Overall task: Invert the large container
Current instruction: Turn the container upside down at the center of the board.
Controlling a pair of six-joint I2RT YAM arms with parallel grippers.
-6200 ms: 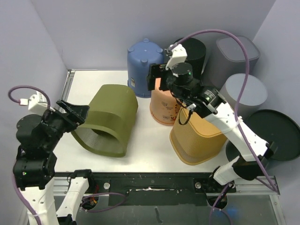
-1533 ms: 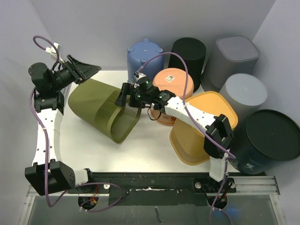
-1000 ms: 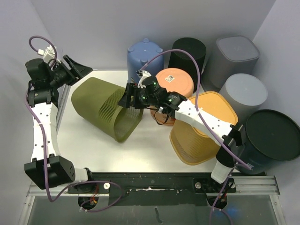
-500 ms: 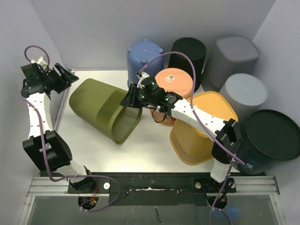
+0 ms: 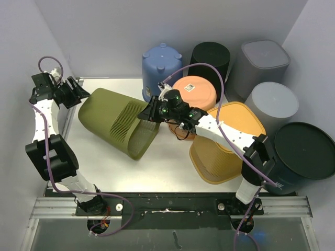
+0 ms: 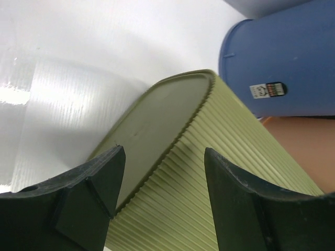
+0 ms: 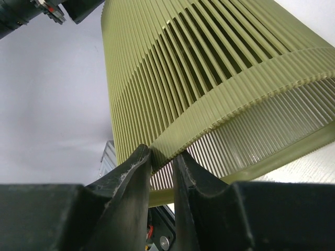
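Olive-green and ribbed, the large container of the task lies on its side across the left half of the white tabletop point(image 5: 167, 162), so it is neither upright nor overturned yet. At the far left, the left gripper point(image 5: 73, 93) hovers just off the closed base of this olive-green bin point(image 5: 112, 120). Its fingers point(image 6: 91, 196) are spread wide to either side of the base edge and grasp nothing. From there the bin runs toward the near right, and its open mouth faces the middle of the tabletop. At the far side of that mouth, the right gripper point(image 5: 149, 112) has its fingers point(image 7: 128, 183) clenched on the rim band, one outside the ribbing and one inside, as the right wrist view shows. Just beyond the grasp stands a blue bin point(image 5: 159, 65), already upside down, and just right of the grasp a salmon bucket point(image 5: 194, 90), both close to the mouth. An orange basket point(image 5: 230, 151) sits nearer. A black bin point(image 5: 210, 57), two grey bins point(image 5: 264, 60) and a dark round tub point(image 5: 303, 149) fill the right edge. The step in hand appears to be securing the rim before the tip-over. The next move likely calls for lifting and swinging the base up and over while the pinched rim pivots down, so the mouth lands flat on the tabletop. The pinch is narrow and the bin is broad, so it could twist. The free left fingers could steady or push the base, and the swing should keep clear of the blue bin and the salmon bucket.
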